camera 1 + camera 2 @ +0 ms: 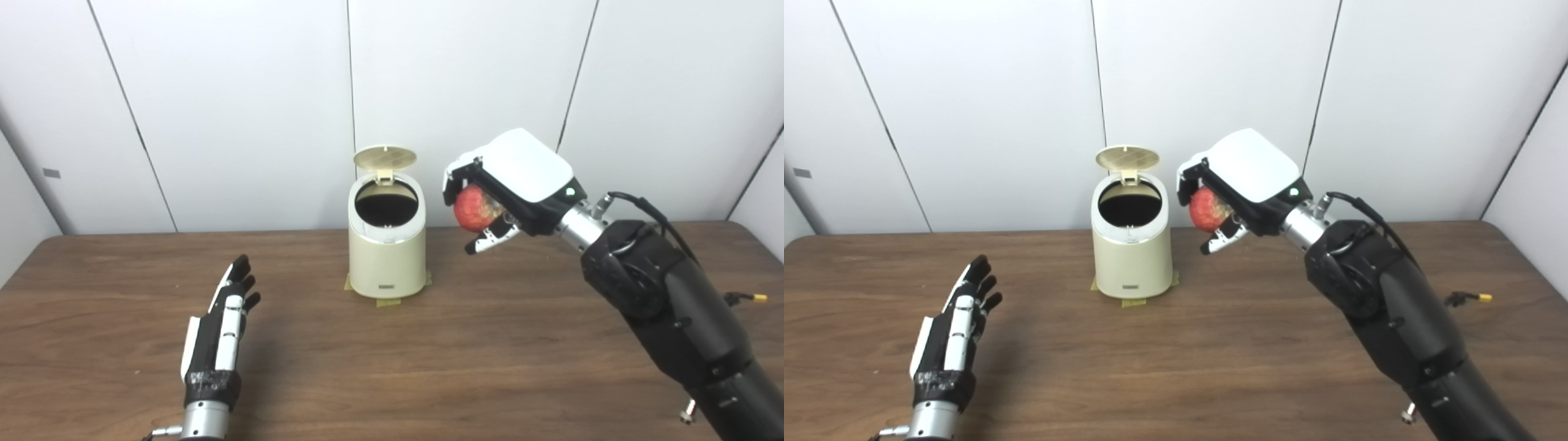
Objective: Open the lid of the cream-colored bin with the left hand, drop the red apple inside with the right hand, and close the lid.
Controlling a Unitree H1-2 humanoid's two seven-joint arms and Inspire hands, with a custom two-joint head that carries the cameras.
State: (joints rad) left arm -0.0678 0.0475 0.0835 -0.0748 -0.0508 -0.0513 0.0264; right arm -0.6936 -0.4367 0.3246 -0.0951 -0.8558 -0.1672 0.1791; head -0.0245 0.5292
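- Cream-colored bin [387,257]: on the wooden table [490,343], lid [385,158] raised upright.
- Right hand [508,184]: grasps the red apple [474,208], held in the air just right of the bin's opening.
- Left hand [220,331]: released, fingers extended, holding nothing, well left of the bin.

We look down from two side-by-side head cameras toward the table's [392,367] far edge, both sharing nearly the whole tabletop.

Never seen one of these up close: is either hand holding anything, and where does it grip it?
The right hand holds the red apple, fingers wrapped around its sides, raised beside the open bin. The left hand holds nothing.
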